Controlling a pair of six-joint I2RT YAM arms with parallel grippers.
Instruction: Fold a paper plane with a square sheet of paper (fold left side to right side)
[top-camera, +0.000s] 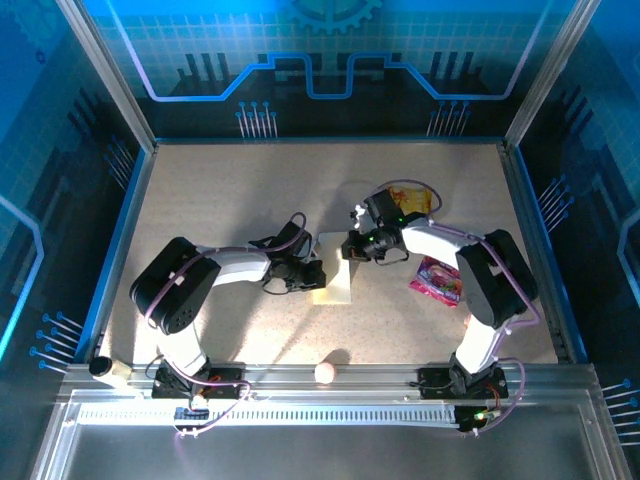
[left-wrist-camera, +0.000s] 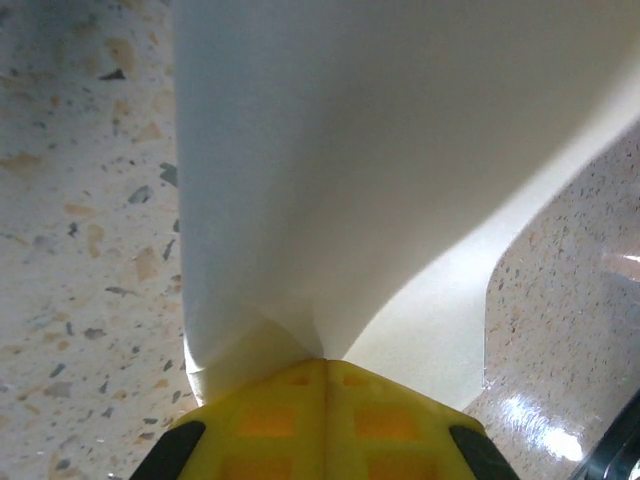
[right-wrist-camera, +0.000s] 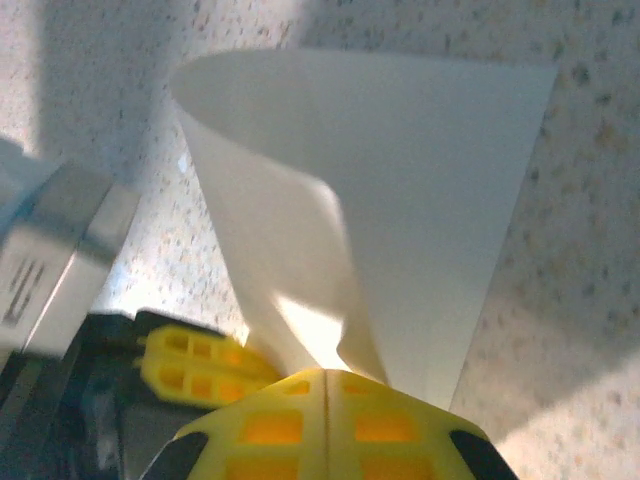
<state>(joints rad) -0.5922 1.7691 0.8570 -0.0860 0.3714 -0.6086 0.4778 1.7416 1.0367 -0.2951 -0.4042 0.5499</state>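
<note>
Left gripper (left-wrist-camera: 327, 365): yellow jaws clamped on the thin white square sheet of paper (top-camera: 336, 272), at its side away from the crinkled pink snack packet (top-camera: 437, 280). Right gripper (right-wrist-camera: 325, 378): clamped on the packet-side edge. The sheet curls upward between them, likely readying the fold-over. Left arm (top-camera: 235, 263) and right arm (top-camera: 445, 240): bent inward, wrists low.

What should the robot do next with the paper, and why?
Probably carry the pinched edge a little to the right and lower it toward the far edge. The left gripper and the right gripper are both shut on the square sheet of paper, which curls up in a loose loop over the table and is not yet pressed flat.
</note>
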